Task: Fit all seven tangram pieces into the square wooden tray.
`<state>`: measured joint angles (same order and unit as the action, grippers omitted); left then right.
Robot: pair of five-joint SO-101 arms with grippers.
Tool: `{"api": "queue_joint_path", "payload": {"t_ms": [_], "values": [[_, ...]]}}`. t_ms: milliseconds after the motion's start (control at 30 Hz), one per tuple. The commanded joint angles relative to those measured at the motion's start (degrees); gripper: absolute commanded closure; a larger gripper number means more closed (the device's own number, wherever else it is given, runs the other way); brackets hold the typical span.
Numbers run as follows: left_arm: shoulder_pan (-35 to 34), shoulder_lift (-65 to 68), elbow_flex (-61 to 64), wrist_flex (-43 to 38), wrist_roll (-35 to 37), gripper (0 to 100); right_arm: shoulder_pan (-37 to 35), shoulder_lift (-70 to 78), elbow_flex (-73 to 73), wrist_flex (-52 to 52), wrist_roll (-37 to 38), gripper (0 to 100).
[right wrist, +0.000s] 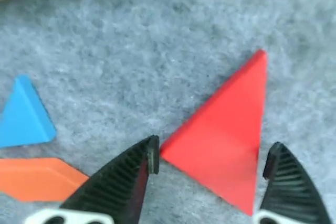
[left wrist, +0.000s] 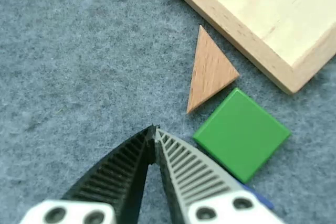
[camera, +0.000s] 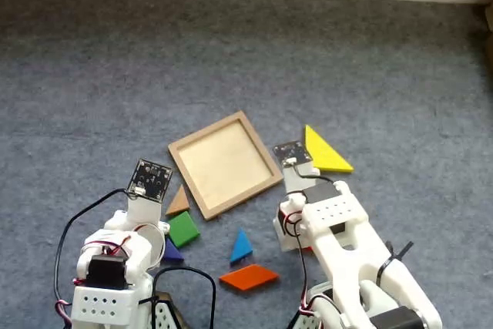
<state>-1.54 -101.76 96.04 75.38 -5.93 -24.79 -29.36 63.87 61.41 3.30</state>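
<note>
No readable text anywhere.
The tray (camera: 225, 163), the coloured pieces, the grey worktop (camera: 92, 75) and the arms carry no legible words, numbers, labels or signs.

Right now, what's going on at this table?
Nothing is in the square wooden tray yet; the tangram pieces all lie on the grey felt around it. The right gripper is open, its jaws either side of the large red triangle. The left gripper is shut and holds nothing, close by the small wooden triangle and the green square.
</note>
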Motion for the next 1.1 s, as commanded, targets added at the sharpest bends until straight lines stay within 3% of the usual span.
{"api": "queue_joint_path", "payload": {"t_ms": [0,500,700,1067], "values": [[0.66,-2.24,1.10,0.18,-0.53,100,0.84,-0.92,-0.31,2.07,1.49,69.5],[0.66,-2.24,1.10,0.18,-0.53,100,0.84,-0.40,-0.31,1.63,1.58,70.0],[0.66,-2.24,1.10,0.18,-0.53,100,0.84,-0.75,-0.31,1.63,1.85,77.9],[0.66,-2.24,1.10,0.18,-0.53,100,6.99,-1.10,-0.92,3.12,10.29,84.0]]}}
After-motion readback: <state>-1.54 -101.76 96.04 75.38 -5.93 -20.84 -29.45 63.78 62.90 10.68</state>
